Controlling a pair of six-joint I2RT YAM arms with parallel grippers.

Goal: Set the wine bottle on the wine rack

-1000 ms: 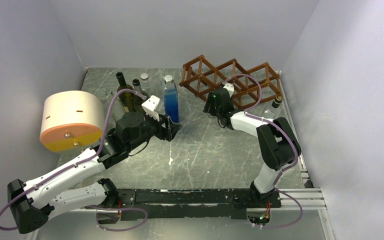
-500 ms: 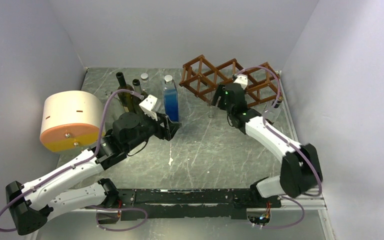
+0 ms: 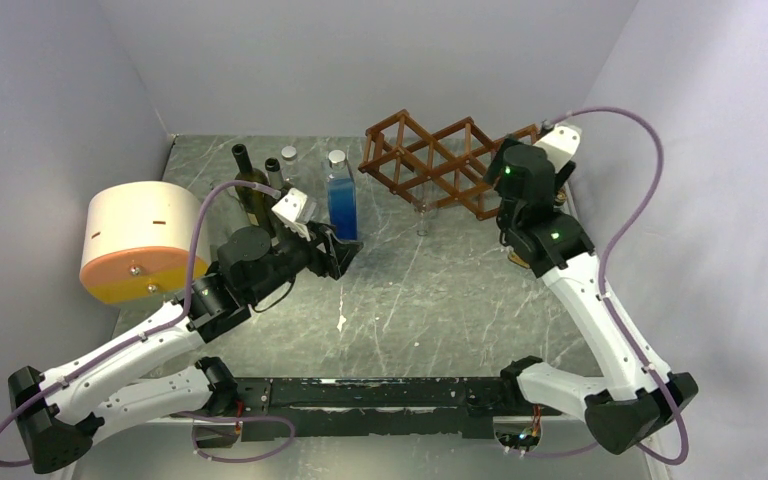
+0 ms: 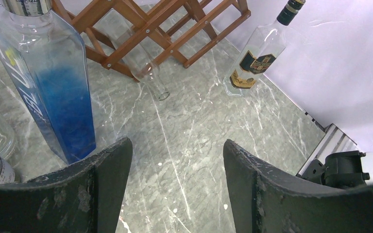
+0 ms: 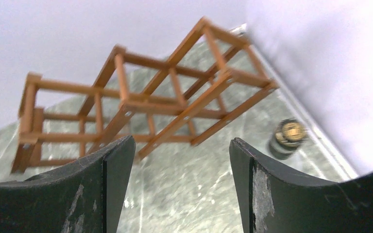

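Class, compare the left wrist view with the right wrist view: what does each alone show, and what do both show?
Only the left wrist view: the blue bottle and a clear bottle by the wooden rack. Only the right wrist view: that rack's whole length, end to end. Both: the rack, the black-capped bottle by the wall, and the marble table.

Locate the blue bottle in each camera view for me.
Top external: blue bottle, back of table, left of centre.
Left wrist: blue bottle, upper left, upright.
Right wrist: not in it.
Shared landmark: wine rack, in all three views.
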